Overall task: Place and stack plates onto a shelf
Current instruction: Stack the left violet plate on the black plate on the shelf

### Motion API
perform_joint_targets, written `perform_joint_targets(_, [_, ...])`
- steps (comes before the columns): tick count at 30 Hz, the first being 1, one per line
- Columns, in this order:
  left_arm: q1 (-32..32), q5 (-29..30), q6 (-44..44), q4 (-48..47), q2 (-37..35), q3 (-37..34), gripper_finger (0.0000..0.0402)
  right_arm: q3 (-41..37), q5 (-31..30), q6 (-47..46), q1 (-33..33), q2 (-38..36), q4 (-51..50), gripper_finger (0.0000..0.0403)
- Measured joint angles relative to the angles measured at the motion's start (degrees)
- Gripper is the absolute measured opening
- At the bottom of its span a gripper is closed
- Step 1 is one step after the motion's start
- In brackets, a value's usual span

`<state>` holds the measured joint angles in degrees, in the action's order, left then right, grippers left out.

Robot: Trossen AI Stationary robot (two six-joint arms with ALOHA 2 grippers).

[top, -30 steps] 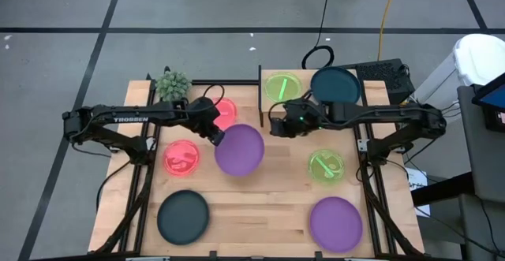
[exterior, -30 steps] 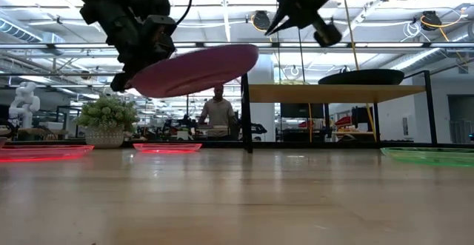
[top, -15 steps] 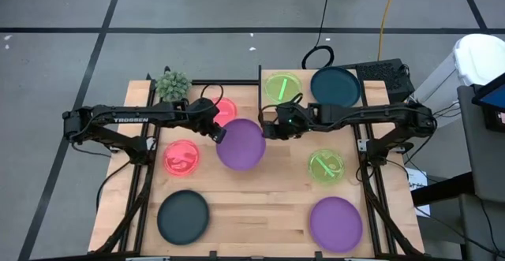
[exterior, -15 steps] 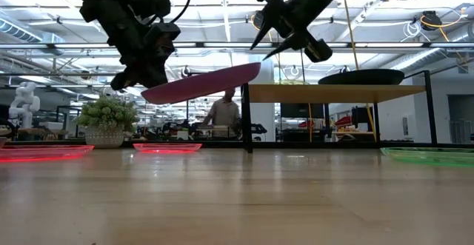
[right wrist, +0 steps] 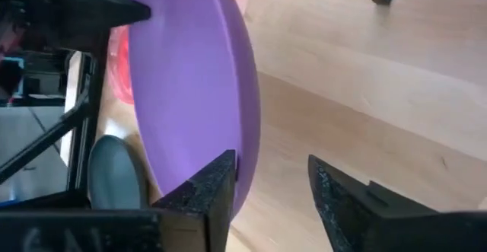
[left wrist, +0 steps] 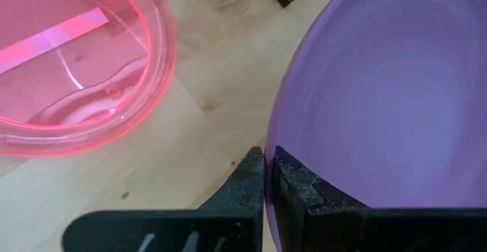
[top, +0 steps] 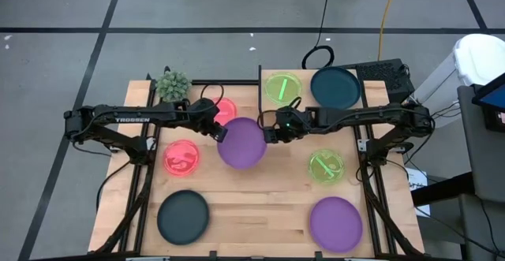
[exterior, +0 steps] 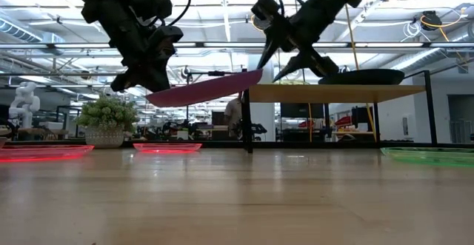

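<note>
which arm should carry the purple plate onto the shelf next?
Probably right. Its open hand already straddles the rim of the purple plate on the side facing the shelf. The left hand grips the far rim.

Legible text: one item only. "TROSSEN" in white capitals on the upper link of the left arm (top: 130, 120), read in the high view. No other lettering, numbers or signs can be made out on the table items or in the room behind.
</note>
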<state>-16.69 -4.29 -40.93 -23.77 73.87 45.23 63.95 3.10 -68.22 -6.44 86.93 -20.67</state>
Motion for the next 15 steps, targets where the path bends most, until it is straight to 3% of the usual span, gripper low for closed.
perform_joint_targets(9, [0.5, 1.4, -3.6, 0.0, 0.0, 0.0, 0.001, -5.7, 0.2, -0.6, 0.0, -0.2, 9.7, 0.0101])
perform_joint_targets(15, [1.5, 1.4, -5.4, 0.1, 0.0, 0.0, 0.001, -7.0, 0.0, -1.7, 0.0, -0.2, 10.1, 0.0072])
